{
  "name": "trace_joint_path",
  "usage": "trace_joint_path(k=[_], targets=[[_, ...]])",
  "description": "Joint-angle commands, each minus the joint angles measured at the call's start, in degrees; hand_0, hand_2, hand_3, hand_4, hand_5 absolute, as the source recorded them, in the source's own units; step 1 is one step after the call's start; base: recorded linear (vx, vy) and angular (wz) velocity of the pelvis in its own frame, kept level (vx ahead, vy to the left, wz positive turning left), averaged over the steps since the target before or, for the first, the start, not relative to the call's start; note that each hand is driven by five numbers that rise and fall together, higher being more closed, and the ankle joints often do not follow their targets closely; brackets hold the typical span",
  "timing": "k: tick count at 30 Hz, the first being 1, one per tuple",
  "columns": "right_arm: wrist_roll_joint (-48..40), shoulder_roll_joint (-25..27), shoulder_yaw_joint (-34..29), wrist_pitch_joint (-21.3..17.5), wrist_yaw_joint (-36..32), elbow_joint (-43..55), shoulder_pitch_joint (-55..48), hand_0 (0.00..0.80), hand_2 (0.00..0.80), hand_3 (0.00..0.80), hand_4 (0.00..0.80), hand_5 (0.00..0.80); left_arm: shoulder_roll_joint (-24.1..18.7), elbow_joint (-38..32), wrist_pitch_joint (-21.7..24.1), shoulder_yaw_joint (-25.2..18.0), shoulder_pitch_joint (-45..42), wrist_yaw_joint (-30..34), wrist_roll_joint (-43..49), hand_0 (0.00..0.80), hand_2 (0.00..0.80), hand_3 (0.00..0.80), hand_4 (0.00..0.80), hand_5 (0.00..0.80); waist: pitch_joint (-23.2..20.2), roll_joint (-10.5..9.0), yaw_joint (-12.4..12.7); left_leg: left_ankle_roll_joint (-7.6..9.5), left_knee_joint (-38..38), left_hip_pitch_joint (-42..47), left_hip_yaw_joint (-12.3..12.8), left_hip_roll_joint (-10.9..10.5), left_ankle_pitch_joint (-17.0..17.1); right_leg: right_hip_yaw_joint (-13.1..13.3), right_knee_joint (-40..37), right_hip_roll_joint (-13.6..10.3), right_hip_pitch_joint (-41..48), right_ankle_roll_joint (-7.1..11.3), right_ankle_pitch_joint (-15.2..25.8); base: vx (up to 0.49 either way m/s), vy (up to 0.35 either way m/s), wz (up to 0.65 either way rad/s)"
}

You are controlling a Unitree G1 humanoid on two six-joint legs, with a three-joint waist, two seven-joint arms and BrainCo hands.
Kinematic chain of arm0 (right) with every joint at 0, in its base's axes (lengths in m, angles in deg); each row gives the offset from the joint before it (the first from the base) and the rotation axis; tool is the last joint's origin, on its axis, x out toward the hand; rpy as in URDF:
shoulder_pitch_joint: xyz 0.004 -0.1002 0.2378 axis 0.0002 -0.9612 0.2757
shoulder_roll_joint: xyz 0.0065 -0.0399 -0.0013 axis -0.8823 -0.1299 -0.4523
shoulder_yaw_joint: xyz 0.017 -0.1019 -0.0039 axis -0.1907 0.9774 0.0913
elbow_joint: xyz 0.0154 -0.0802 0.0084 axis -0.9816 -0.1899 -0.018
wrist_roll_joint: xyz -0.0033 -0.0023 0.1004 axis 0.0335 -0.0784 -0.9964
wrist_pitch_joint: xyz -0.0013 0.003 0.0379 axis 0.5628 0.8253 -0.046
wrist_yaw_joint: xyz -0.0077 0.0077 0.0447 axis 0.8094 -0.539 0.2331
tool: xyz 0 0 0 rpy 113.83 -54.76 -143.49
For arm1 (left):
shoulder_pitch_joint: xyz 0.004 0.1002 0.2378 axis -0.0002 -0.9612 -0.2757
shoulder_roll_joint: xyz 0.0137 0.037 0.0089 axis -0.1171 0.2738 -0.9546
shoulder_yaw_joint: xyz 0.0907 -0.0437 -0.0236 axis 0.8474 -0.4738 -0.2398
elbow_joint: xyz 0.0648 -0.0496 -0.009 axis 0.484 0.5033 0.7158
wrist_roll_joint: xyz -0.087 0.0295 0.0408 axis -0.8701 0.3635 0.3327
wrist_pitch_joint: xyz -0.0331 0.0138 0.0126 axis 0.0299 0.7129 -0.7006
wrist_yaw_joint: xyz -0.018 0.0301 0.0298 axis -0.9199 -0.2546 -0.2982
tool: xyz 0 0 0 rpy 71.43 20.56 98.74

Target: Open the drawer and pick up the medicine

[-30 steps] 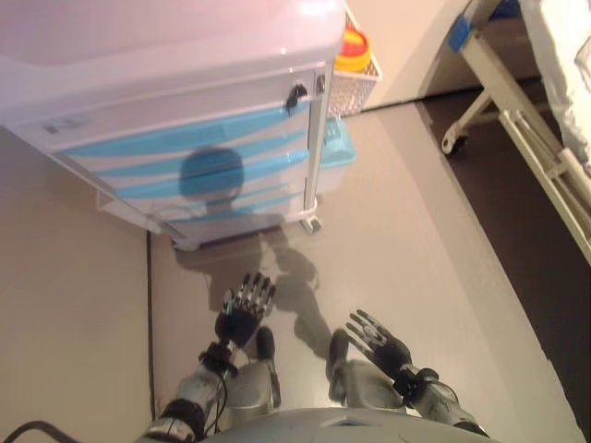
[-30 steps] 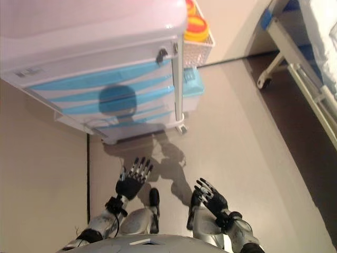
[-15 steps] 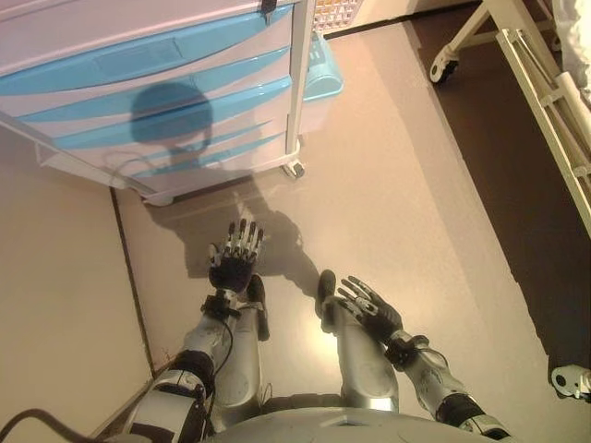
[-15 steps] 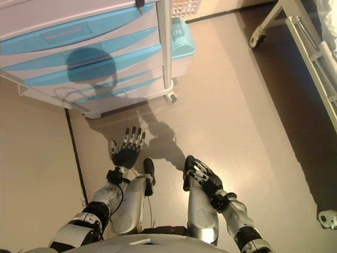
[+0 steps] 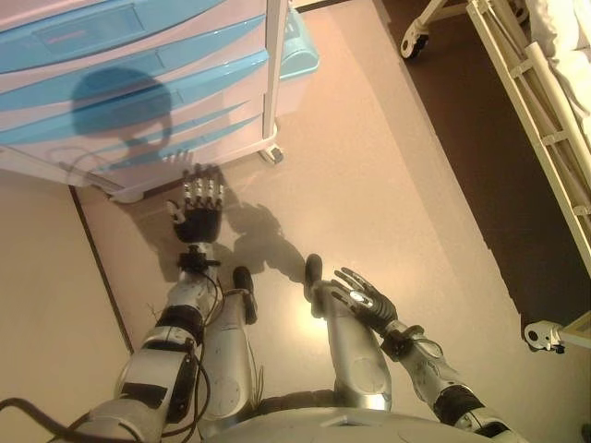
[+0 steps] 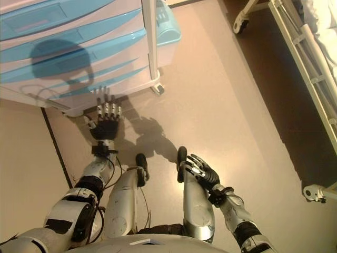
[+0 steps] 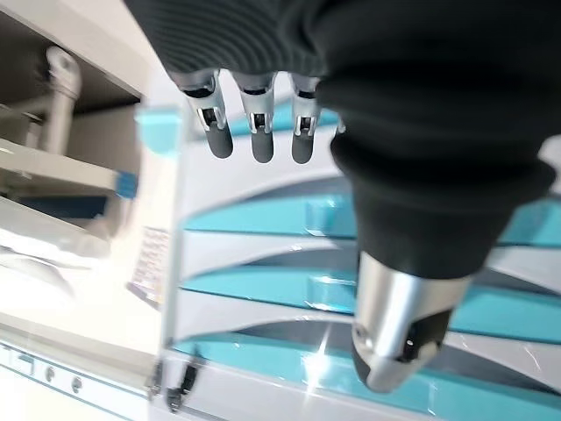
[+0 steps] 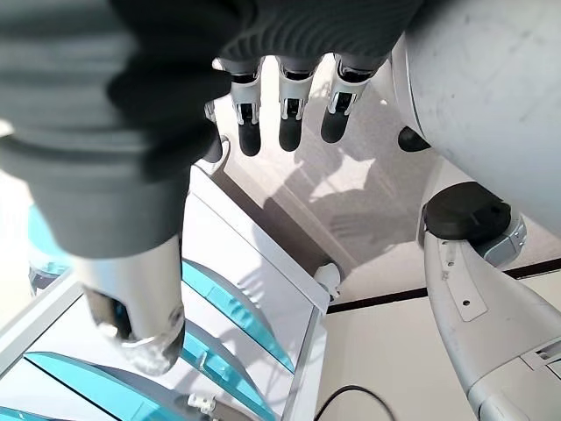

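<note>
A white cart with several light-blue drawers (image 5: 138,83) stands ahead of me at the upper left; all the drawers I can see are shut. It also shows in the left wrist view (image 7: 263,263). No medicine shows in any view. My left hand (image 5: 195,208) is open, fingers straight, stretched toward the cart's lowest drawers and just short of them. My right hand (image 5: 363,297) is open and empty, low at my right side, far from the cart.
A light-blue bin (image 5: 297,51) sits at the cart's right side. A cart wheel (image 5: 272,155) stands by my left hand. A white bed frame (image 5: 531,101) with a caster (image 5: 413,39) runs along the right over dark floor. A dark floor seam (image 5: 97,268) runs at the left.
The camera has tilted down, so the cart has slid up in view. My left hand has reached forward, closer to the cart's lower drawers. My right hand stays low at my side.
</note>
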Motion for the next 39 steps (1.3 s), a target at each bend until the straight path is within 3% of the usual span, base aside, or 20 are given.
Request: trace_joint_path(k=[1, 9, 26, 39], targets=[[-0.56, 2.13, 5.29, 0.70, -1.47, 1.13, -4.81, 0.000, 0.000, 0.000, 0.000, 0.000, -1.89, -1.28, 0.14, -2.15, 3.08, 1.89, -3.54, 0.000, 0.000, 0.000, 0.000, 0.000, -0.73, 0.36, -0.89, -0.04, -4.49, 0.29, -0.54, -2.54, -1.85, 1.31, 4.29, 1.15, -1.99, 1.97, -3.88, 0.000, 0.000, 0.00], [-1.90, 3.16, 7.25, -0.53, -2.20, 1.35, -5.49, 0.000, 0.000, 0.000, 0.000, 0.000, -8.26, 0.91, 2.25, -2.60, 10.29, 0.22, -4.90, 0.000, 0.000, 0.000, 0.000, 0.000, -0.70, -0.39, -1.70, 0.01, -3.50, -1.68, 0.13, -1.88, -2.70, 1.47, 4.21, 1.50, -3.76, 1.93, -3.63, 0.003, 0.000, -0.01], [-2.03, 4.92, 7.16, -3.16, -2.27, 0.48, -5.68, 0.000, 0.000, 0.000, 0.000, 0.000, -16.10, 4.19, 4.70, -1.68, 18.52, -6.42, -5.31, 0.000, 0.000, 0.000, 0.000, 0.000, -0.69, 0.80, -2.76, 0.38, -2.54, -4.46, 1.31, -2.42, -3.49, 1.65, 4.19, 1.26, -6.81, 1.52, -3.30, 0.008, 0.037, -0.03], [-2.13, 4.19, 7.66, -1.73, -1.42, 1.55, -4.76, 0.000, 0.000, 0.000, 0.000, 0.000, -10.64, 5.08, 0.38, -0.08, 14.27, -3.62, -2.94, 0.000, 0.000, 0.000, 0.000, 0.000, -0.69, 0.99, -2.05, 0.33, -3.70, -5.31, 0.86, -3.07, -3.01, 0.68, 4.72, 1.38, -8.14, 1.83, -3.31, -0.001, -0.002, 0.00]])
